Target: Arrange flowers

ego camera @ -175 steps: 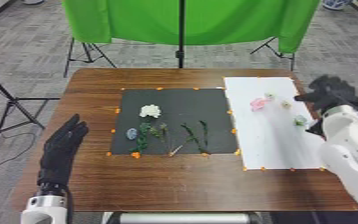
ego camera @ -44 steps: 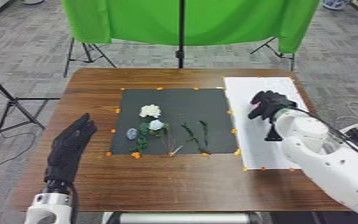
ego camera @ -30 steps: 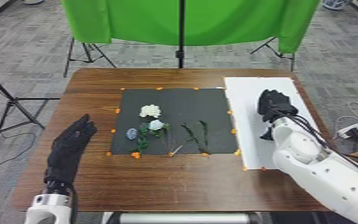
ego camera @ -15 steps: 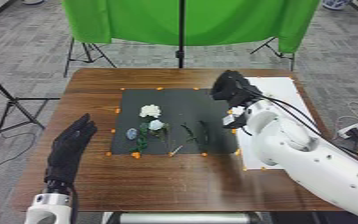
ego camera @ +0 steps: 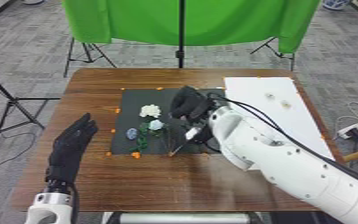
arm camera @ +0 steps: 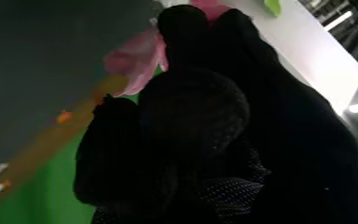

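Observation:
In the head view my right hand is over the right part of the black mat. Its black glove in the right wrist view is curled round a pink flower, whose petals stick out beside the fingers. On the mat lie a white flower, a pale blue-white bloom, a blue-grey piece and green stems. Two small pale flowers remain on the white sheet. My left hand rests open over the table's left side, fingers straight.
The brown table has orange markers round the mat and sheet. My right forearm crosses the sheet and the mat's right edge. A green cloth on stands is behind the table.
My right hand has moved left from the white sheet to above the black mat, carrying the pink flower. The pale blue-white bloom was added to the mat earlier. The left hand has shifted slightly.

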